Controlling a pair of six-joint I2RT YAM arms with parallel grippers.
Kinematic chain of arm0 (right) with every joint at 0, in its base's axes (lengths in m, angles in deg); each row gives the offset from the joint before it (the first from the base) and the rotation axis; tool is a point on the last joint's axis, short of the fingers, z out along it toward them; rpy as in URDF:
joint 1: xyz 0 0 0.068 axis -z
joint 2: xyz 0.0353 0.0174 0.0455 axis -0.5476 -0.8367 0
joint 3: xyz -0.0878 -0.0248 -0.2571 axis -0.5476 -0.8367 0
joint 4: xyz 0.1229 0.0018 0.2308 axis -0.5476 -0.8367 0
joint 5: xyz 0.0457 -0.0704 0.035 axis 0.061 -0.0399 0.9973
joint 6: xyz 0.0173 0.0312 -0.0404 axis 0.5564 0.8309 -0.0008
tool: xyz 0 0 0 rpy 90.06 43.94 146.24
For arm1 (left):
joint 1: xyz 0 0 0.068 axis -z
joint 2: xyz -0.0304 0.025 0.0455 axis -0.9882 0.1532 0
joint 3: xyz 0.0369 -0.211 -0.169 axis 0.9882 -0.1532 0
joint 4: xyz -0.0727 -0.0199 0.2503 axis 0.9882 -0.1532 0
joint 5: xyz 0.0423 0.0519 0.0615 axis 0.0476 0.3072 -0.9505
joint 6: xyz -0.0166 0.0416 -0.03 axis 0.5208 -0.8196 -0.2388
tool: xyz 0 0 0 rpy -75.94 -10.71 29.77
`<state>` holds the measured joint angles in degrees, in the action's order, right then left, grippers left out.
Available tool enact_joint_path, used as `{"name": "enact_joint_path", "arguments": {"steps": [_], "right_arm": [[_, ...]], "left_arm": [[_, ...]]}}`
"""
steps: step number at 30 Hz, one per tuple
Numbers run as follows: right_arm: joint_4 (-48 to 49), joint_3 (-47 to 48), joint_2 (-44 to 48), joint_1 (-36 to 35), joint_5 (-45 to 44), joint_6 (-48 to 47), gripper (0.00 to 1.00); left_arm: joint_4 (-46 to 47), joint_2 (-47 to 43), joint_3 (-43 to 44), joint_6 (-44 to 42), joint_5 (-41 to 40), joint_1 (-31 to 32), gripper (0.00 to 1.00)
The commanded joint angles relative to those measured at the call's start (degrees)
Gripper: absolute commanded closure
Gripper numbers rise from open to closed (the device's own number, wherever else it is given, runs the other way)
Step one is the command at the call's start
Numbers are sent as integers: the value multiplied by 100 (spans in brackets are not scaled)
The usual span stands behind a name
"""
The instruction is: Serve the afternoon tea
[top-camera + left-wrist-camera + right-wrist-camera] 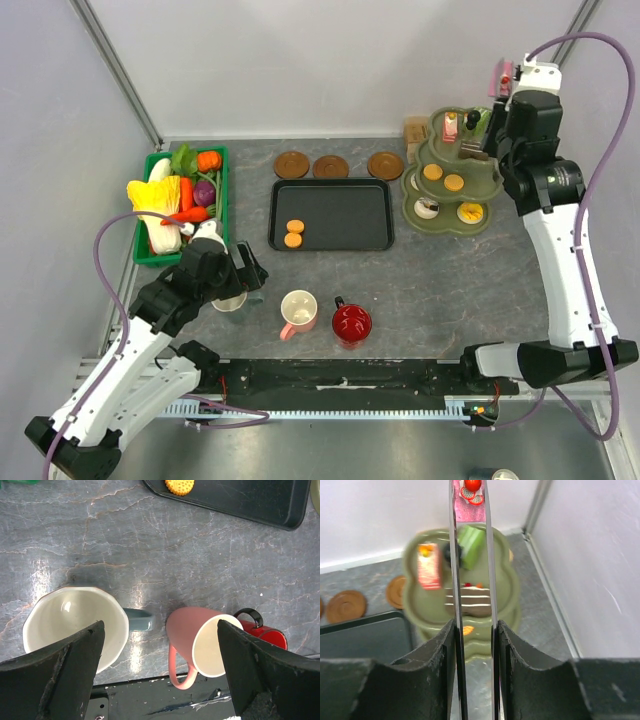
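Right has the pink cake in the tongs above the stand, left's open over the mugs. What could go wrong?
1. The pink cake is pinched only at the tips of the tongs, high over the tiered stand; it may slip and tumble off the tiers.
2. The left gripper, jaws open, hangs over the whitish mug and pink mug; lowered so, a finger could strike a rim and shove the pink mug into the red mug.

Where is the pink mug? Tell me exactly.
In the top view the pink mug stands left of centre between the whitish mug and the red mug, just on the near side of the black tray.
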<state>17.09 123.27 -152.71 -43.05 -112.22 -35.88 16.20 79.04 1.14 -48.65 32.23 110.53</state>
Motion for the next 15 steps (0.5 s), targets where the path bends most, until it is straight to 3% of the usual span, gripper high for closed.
{"name": "enact_joint_path", "arguments": {"steps": [1, 3, 8, 15], "right_arm": [[-450, 111, -186, 790, 137, 121, 59], [-573, 111, -300, 1176, 540, 86, 59], [-670, 40, -406, 1327, 1078, -20, 56], [-688, -12, -476, 1363, 1184, 15, 55]], "left_arm": [[254, -118, -30, 67, 80, -8, 1], [254, -154, -56, 84, 98, -8, 1], [281, -207, -74, 84, 124, -8, 1], [325, -163, -74, 49, 212, -8, 1]]}}
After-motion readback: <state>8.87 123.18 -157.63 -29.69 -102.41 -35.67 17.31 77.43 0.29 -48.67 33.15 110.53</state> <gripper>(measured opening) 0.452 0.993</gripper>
